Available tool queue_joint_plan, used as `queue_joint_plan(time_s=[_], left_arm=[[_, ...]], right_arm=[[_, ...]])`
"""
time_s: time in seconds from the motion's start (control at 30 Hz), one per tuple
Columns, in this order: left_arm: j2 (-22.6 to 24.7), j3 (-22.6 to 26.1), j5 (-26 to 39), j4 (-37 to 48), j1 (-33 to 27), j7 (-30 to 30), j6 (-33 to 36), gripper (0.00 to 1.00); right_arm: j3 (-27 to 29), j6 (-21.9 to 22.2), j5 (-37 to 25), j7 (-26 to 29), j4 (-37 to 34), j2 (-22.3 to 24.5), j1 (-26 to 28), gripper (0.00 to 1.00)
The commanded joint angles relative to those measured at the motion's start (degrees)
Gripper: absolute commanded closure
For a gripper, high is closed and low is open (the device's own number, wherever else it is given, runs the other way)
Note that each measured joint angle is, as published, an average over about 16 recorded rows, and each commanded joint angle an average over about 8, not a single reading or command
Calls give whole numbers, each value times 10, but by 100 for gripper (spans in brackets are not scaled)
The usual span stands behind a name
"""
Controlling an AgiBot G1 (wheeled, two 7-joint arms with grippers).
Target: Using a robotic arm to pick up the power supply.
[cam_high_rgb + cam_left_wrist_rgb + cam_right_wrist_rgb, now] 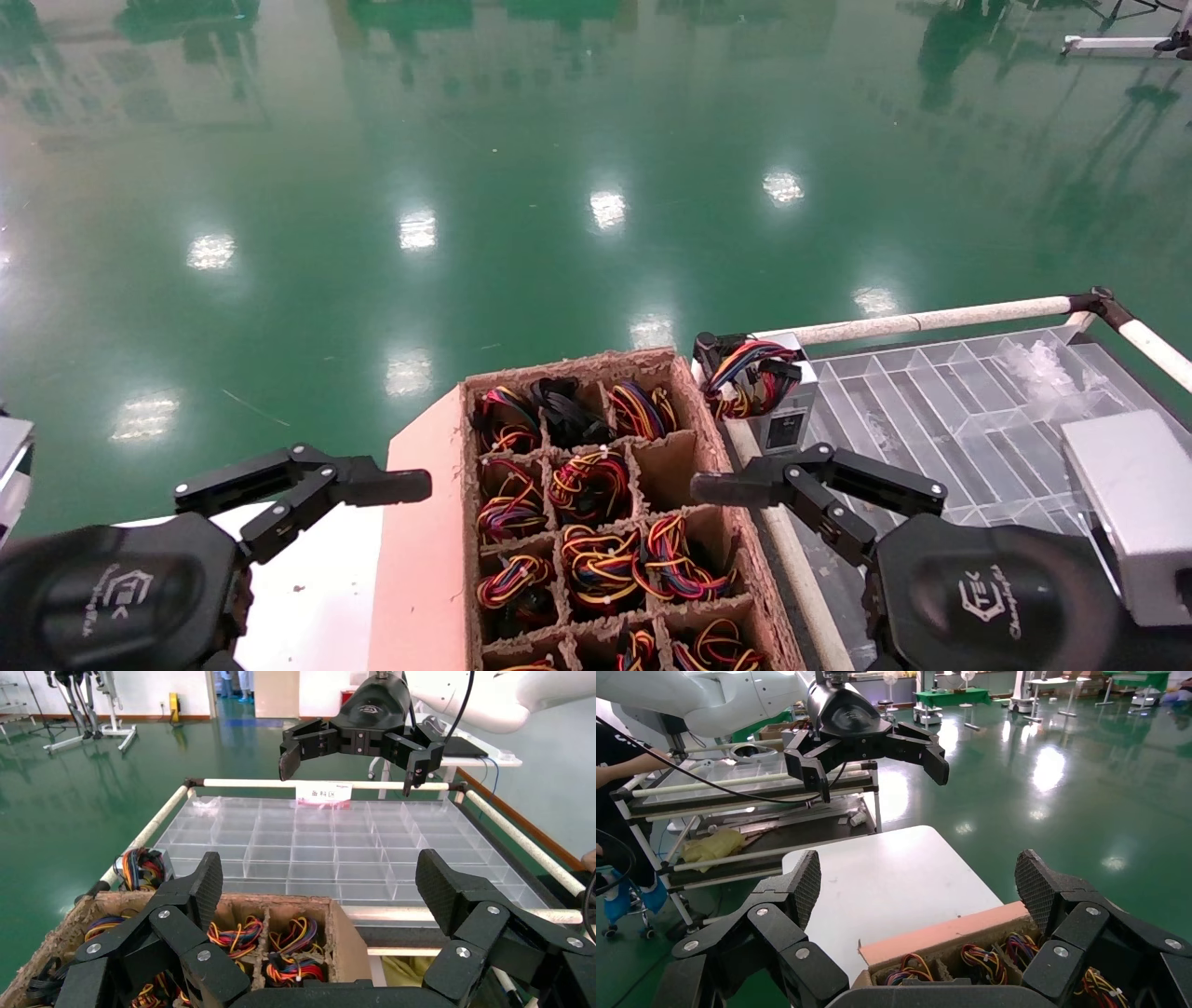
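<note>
A small grey power supply (780, 424) with a bundle of red, orange and yellow wires on top lies at the far left corner of the clear divided tray (931, 401), just right of the cardboard box. It also shows in the left wrist view as the power supply (147, 867). My right gripper (819, 485) hovers open just in front of it, holding nothing. My left gripper (303, 480) is open and holds nothing, left of the box over the white table. Each wrist view shows its own wide-open gripper (320, 881), (916, 881), with the other arm's gripper beyond.
The brown cardboard divider box (708, 438) stands between the grippers, with coloured wire bundles (587, 485) in its compartments. A white pipe rail (931, 321) frames the tray. The white table (891, 881) lies left of the box. Green floor lies beyond.
</note>
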Motion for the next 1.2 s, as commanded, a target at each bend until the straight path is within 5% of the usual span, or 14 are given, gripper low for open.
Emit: queue_joint_plan(time_s=[0.03, 1.2], left_arm=[[0, 0, 0, 0, 0, 0, 0, 100], [0, 0, 0, 0, 0, 0, 0, 100]], right_arm=[[0, 0, 0, 0, 0, 0, 0, 0], [0, 0, 0, 0, 0, 0, 0, 0]])
